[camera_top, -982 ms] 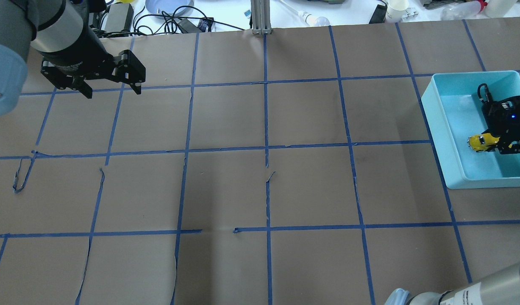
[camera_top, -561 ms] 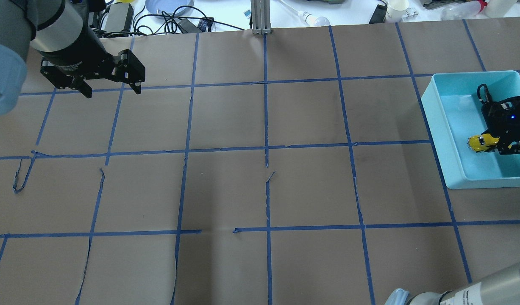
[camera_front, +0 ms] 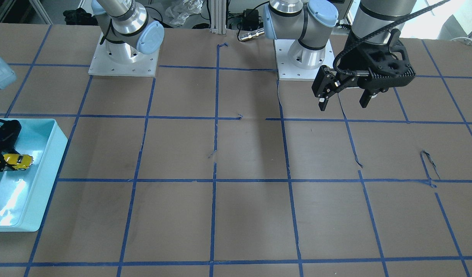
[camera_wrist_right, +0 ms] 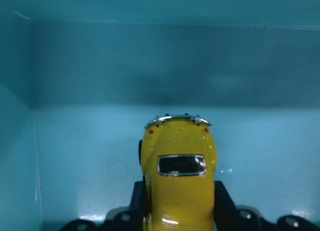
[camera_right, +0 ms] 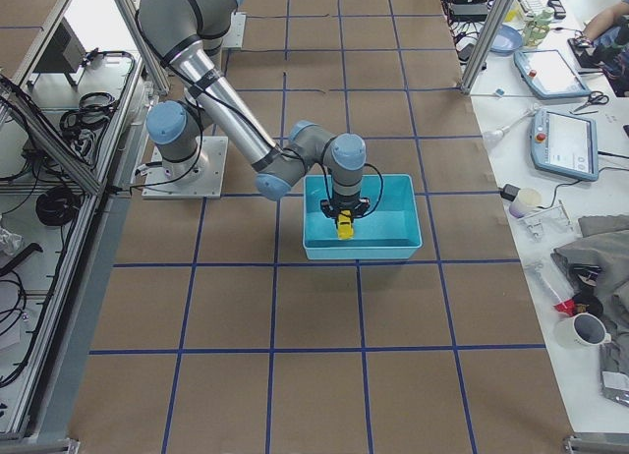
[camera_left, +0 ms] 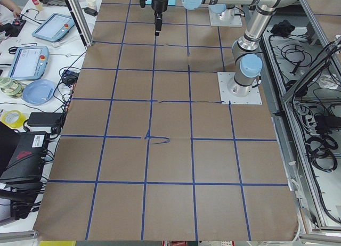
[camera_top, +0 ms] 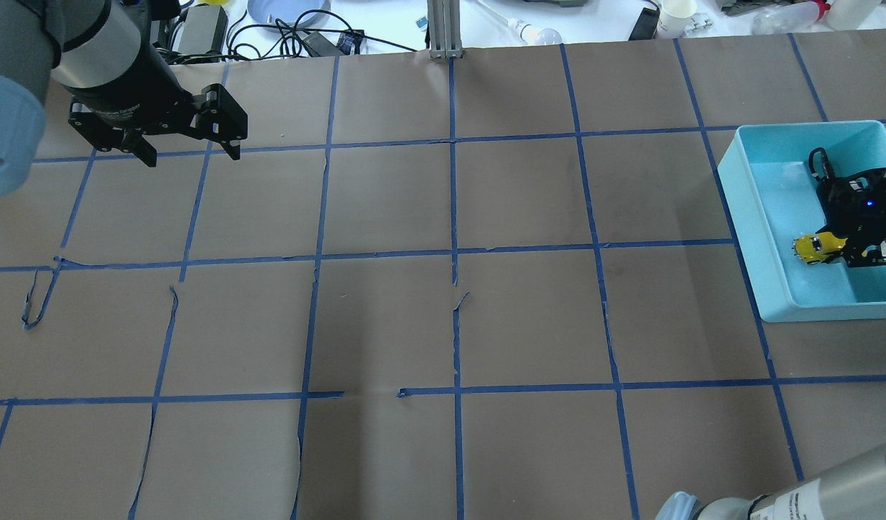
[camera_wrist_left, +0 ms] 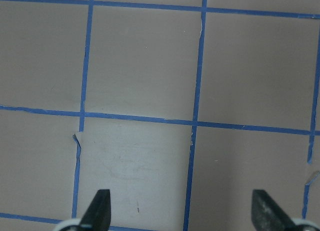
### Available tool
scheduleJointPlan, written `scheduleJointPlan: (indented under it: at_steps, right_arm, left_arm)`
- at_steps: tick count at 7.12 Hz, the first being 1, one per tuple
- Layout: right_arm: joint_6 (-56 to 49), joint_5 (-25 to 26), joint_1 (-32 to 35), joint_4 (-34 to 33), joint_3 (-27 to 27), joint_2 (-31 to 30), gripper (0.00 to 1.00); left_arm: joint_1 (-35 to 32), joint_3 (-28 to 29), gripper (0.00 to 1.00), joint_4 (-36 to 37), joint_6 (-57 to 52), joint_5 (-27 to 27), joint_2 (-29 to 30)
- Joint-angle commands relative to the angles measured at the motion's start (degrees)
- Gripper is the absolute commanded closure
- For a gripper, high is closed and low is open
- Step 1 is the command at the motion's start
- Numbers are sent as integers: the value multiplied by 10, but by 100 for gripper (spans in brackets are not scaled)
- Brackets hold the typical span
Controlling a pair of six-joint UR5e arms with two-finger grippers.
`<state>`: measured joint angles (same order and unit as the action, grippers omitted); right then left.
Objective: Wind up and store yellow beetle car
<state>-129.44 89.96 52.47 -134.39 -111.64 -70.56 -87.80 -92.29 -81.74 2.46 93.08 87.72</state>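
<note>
Holding the Beetle Inside the Blue Bin

You will find the yellow beetle car [camera_top: 818, 247] pinched between the fingers of the right gripper [camera_top: 843, 251], low inside the light blue plastic bin [camera_top: 742, 217] at the right edge of the overhead view. From the right wrist camera you look along its rounded, glossy roof: a small dark window framed in chrome, two tiny red dots near the curved end, and a thin chrome bumper pointing toward the bin's far wall. Black fingers [camera_wrist_right: 222, 203] press against both flanks of the car, so those jaws are closed on it. You cannot tell whether its wheels touch the bin's floor.

The bin is a shallow rectangular tub with smooth, straight walls and rounded corners. Its floor is shiny enough to throw back pale glare.

Your left gripper [camera_top: 192, 155] hangs above the table [camera_top: 385, 202], well apart from the bin on the other side. Its black, angular jaws are spread wide and hold nothing. Through its wrist camera you see only the two dark fingertips at the bottom corners, with flat brown paper between them.

That matte paper covers the whole tabletop. Blue tape [camera_top: 453, 180] divides it into a grid, and the tape is peeling and curling in a few spots.
</note>
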Motion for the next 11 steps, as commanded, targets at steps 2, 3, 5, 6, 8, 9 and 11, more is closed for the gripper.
scheduleJointPlan:
  at_steps: [2, 3, 5, 6, 8, 9, 11]
  right_arm:
    - [-5, -5, 0, 6, -1, 2, 3]
    - [-5, 0, 0, 7, 2, 1, 0]
    - [1, 3, 1, 19, 11, -18, 0]
    - [10, 0, 3, 51, 30, -42, 0]
    - [117, -4, 22, 144, 95, -82, 0]
    - [141, -4, 30, 200, 121, -97, 0]
    - [206, 3, 76, 227, 151, -102, 0]
  left_arm:
    - [0, 1, 0, 0, 0, 0, 0]
    - [1, 1, 0, 0, 0, 1, 0]
    - [1, 2, 0, 0, 0, 0, 0]
    - [1, 2, 0, 0, 0, 0, 0]
    - [0, 1, 0, 0, 0, 0, 0]
    - [0, 2, 0, 0, 0, 0, 0]
    - [0, 1, 0, 0, 0, 1, 0]
